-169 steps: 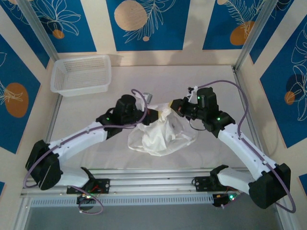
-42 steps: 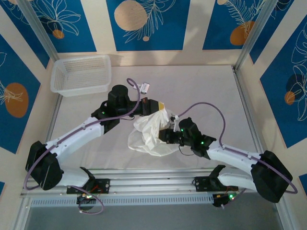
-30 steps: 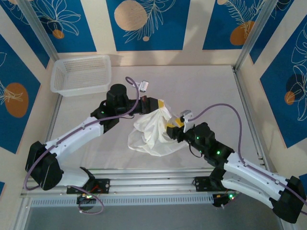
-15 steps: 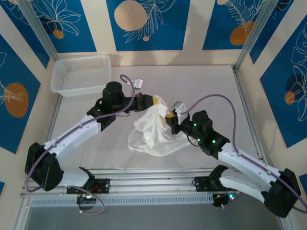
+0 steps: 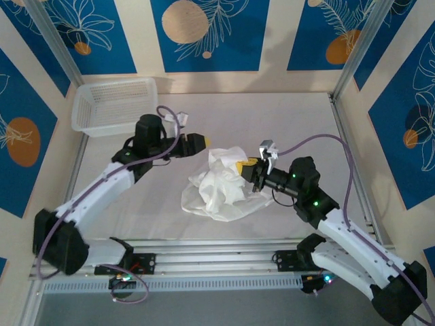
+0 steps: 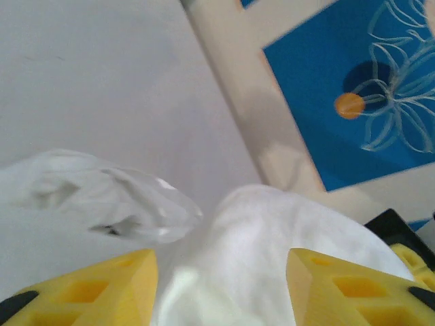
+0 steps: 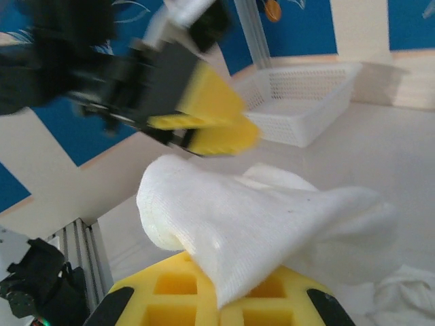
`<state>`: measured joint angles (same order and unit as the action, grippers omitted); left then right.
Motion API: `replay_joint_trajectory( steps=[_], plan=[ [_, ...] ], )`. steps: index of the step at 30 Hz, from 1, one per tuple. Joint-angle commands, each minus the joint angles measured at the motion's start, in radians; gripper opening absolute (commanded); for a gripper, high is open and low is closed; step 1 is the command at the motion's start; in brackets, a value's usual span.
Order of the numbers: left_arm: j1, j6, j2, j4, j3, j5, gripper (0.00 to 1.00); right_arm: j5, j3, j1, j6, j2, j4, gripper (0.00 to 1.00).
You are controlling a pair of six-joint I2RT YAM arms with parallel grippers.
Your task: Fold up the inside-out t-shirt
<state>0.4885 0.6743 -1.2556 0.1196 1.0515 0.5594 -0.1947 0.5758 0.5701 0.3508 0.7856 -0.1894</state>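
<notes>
Blue leaf-patterned panels wall in a pale table (image 5: 299,115), with a white mesh basket (image 5: 114,105) in its far left corner. Crumpled mid-table lies the white t-shirt (image 5: 217,193), one part pulled up into a peak. The right gripper (image 5: 241,166) is pressed together, pinching a fold of that peak, which drapes over its yellow fingers (image 7: 204,302). The left gripper (image 5: 198,141) sits just beside the cloth's far-left edge, its fingers (image 6: 95,288) spread apart, gripping nothing
</notes>
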Motion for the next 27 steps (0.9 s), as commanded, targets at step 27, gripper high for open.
replay_joint_trajectory(
  steps=[27],
  plan=[
    [0.113, -0.159, -0.183, -0.251, -0.053, -0.034, 0.64, -0.072, 0.027, -0.006, 0.116, 0.061, -0.007, 0.0]
  ],
)
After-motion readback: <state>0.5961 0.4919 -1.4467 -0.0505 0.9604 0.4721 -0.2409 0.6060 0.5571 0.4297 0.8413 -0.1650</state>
